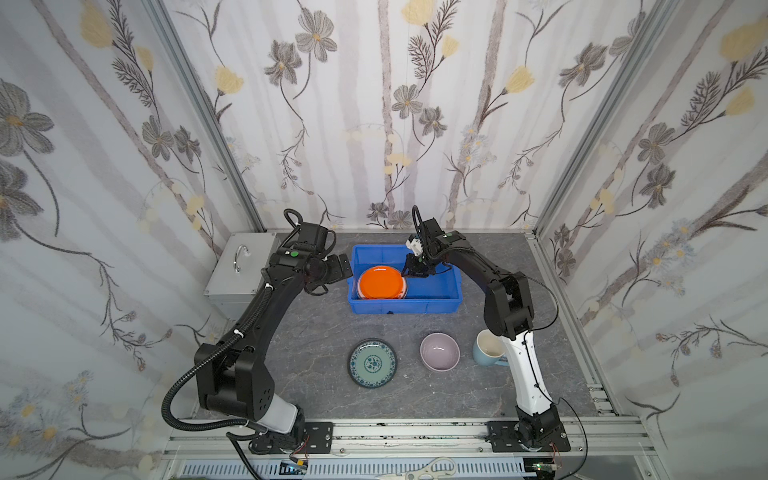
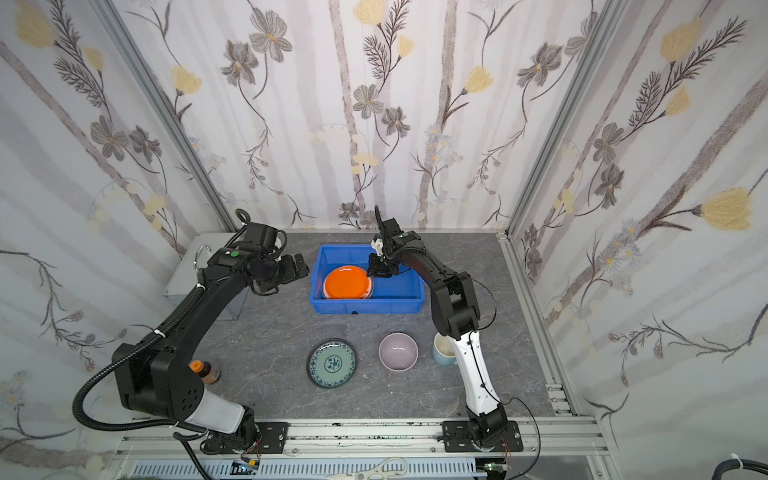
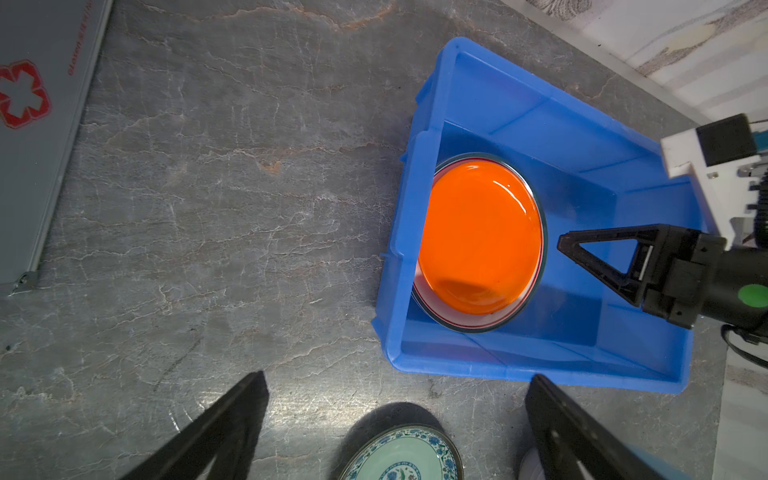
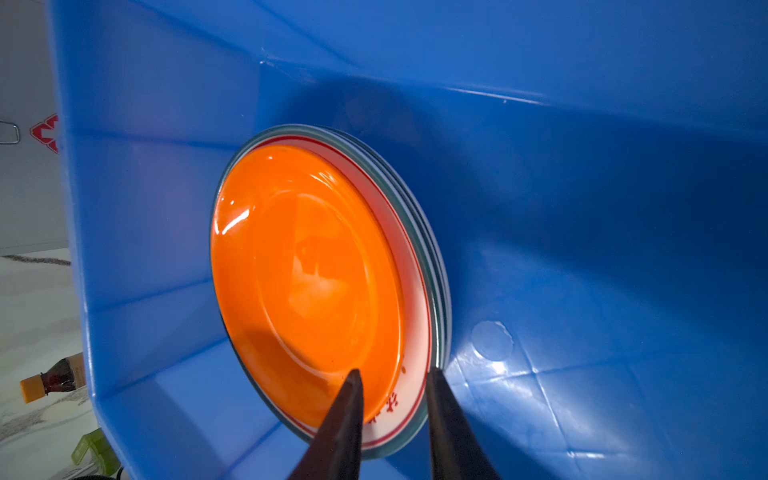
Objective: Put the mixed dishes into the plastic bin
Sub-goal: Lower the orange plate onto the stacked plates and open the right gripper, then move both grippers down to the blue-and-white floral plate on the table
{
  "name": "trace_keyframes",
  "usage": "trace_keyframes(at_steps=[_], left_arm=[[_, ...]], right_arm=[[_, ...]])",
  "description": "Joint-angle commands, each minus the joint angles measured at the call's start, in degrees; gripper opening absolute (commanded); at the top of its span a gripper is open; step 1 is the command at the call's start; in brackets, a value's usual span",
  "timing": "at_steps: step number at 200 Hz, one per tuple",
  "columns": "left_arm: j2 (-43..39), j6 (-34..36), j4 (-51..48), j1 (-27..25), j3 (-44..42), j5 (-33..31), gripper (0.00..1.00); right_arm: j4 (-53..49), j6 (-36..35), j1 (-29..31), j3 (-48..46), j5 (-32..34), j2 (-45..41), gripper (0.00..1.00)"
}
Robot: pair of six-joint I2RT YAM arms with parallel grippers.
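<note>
The blue plastic bin [image 1: 440, 305] [image 2: 374, 307] [image 3: 457, 365] stands at the back middle of the table. In it an orange plate [image 1: 381, 282] [image 2: 348, 282] [image 4: 307, 270] lies flat on a white plate with a red-lettered rim [image 4: 415, 332]. My right gripper [image 1: 409, 272] [image 4: 392, 374] reaches into the bin, open a little, its fingers just short of the plates' rim. My left gripper [image 1: 343, 270] [image 3: 397, 376] hangs wide open and holds nothing, just left of the bin. On the table in front lie a teal patterned plate [image 1: 372, 363], a lilac bowl [image 1: 439, 351] and a pale-blue mug [image 1: 488, 349], which is partly behind the right arm.
A silver metal case [image 1: 241, 266] [image 3: 33, 145] with a handle stands at the back left. A small brown bottle [image 2: 208, 372] with an orange cap sits by the left arm's elbow. Flowered walls close in on three sides. Scissors [image 1: 424, 469] lie on the front rail.
</note>
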Motion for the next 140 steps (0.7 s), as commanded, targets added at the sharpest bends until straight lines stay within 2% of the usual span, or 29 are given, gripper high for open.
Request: trace_keyframes(at_steps=[1, 36, 62, 90, 109, 140], left_arm=[[-2.09, -0.57, -0.61, 0.12, -2.27, -0.95, 1.0], [-7.64, -4.21, 2.05, 0.11, -13.97, -1.07, 1.0], [-14.57, -8.69, 4.19, -0.14, -24.75, 0.86, 0.9], [-22.69, -13.97, 6.2, -2.0, -35.08, 1.34, 0.82], [-24.86, -17.31, 6.43, -5.22, -39.44, 0.36, 0.8], [-27.81, -24.09, 6.44, -13.67, -43.48, -3.51, 0.78]], right_arm=[[-0.68, -2.23, 0.19, 0.24, 3.1, -4.03, 0.3], [-3.34, -3.9, 1.52, 0.18, 5.93, -11.23, 0.34], [-6.11, -5.77, 4.82, -0.37, 8.19, -16.09, 0.35], [-6.26, -7.49, 10.4, -6.54, 10.07, -20.99, 0.35], [-4.38, -7.69, 13.97, -12.92, 9.38, -23.67, 0.35], [1.36, -6.11, 17.58, -24.87, 6.11, -27.32, 0.35]])
